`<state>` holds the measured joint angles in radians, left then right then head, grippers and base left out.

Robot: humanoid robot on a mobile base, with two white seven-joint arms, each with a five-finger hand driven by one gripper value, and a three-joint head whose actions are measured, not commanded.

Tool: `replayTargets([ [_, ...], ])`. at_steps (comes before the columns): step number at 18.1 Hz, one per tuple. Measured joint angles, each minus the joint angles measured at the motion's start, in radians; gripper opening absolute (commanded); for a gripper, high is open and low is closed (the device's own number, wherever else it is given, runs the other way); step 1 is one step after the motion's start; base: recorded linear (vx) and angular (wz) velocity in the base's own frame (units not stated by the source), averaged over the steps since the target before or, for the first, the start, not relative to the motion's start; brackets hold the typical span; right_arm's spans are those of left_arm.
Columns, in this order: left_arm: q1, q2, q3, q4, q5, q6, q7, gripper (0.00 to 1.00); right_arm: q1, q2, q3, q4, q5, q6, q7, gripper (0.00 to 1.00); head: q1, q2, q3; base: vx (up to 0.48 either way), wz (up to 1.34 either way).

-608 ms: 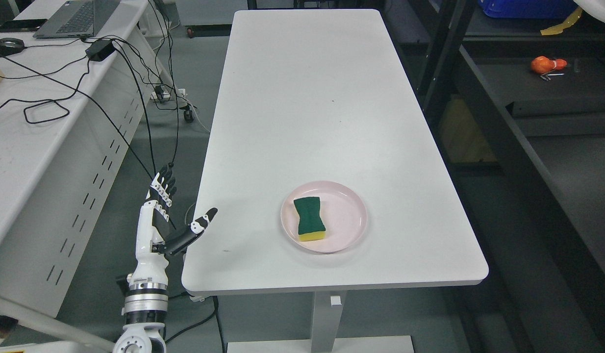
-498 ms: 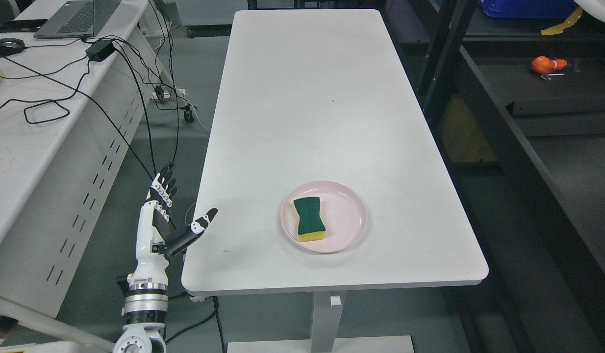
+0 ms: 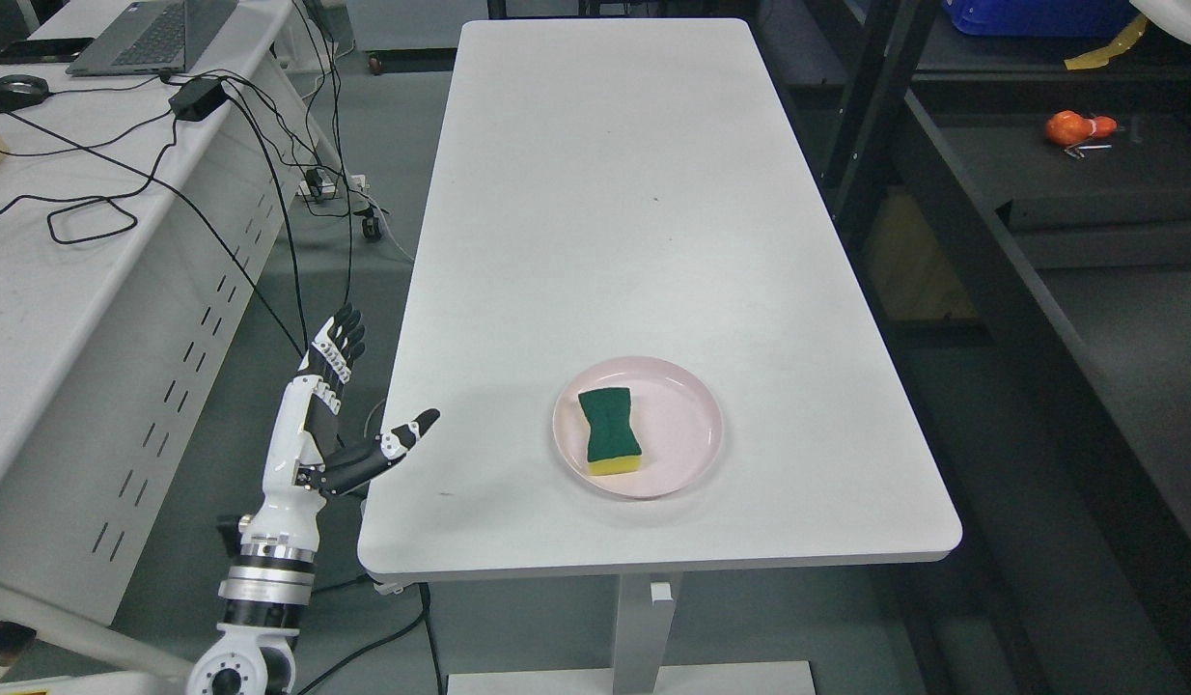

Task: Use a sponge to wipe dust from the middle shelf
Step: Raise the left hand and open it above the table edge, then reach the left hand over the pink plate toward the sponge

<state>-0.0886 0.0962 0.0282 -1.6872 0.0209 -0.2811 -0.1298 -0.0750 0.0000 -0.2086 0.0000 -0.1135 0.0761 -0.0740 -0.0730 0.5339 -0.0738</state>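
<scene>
A sponge (image 3: pixel 610 434) with a green top and yellow base lies on a pink plate (image 3: pixel 687 430) near the front of a white table (image 3: pixel 615 222). My left hand (image 3: pixel 378 386) is raised beside the table's front left corner, well left of the plate. Its fingers (image 3: pixel 337 349) are stretched out and the thumb reaches over the table edge. It holds nothing. A dark shelf unit (image 3: pixel 1088 183) stands to the right of the table. My right arm does not show.
A white desk (image 3: pixel 65 241) with a laptop (image 3: pixel 152 34), a mouse and trailing cables stands to the left. An orange object (image 3: pixel 1078 125) lies on the dark shelf. A blue bin (image 3: pixel 1039 14) sits at the top right.
My left hand has risen slightly and leaned a little to the right, with the forearm base shifting left. The sponge and plate have not moved.
</scene>
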Motion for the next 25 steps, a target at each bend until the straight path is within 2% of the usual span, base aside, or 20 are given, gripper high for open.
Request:
replayTargets([
  [4, -0.094, 0.115, 0.012, 0.033, -0.142, -0.128, -0.154, 0.96, 0.0, 0.0, 0.0, 0.0, 0.0, 0.0, 0.0, 1.0, 0.0, 0.0, 0.0, 0.0, 0.0],
  [10, -0.321, 0.282, -0.014, 0.12, -0.571, -0.421, -0.254, 0.94, 0.0, 0.0, 0.0, 0.0, 0.0, 0.0, 0.0, 1.0, 0.0, 0.0, 0.0, 0.0, 0.0],
  [14, -0.487, 0.351, -0.1, 0.185, -0.836, -0.49, -0.291, 0.9, 0.0, 0.0, 0.0, 0.0, 0.0, 0.0, 0.0, 1.0, 0.0, 0.0, 0.0, 0.0, 0.0],
  [18, -0.612, 0.365, -0.197, 0.262, -1.024, -0.503, -0.302, 0.9, 0.0, 0.0, 0.0, 0.0, 0.0, 0.0, 0.0, 1.0, 0.0, 0.0, 0.0, 0.0, 0.0],
  [25, -0.738, 0.277, -0.342, 0.373, -1.177, -0.505, -0.304, 0.87, 0.0, 0.0, 0.0, 0.0, 0.0, 0.0, 0.0, 1.0, 0.0, 0.0, 0.0, 0.0, 0.0],
])
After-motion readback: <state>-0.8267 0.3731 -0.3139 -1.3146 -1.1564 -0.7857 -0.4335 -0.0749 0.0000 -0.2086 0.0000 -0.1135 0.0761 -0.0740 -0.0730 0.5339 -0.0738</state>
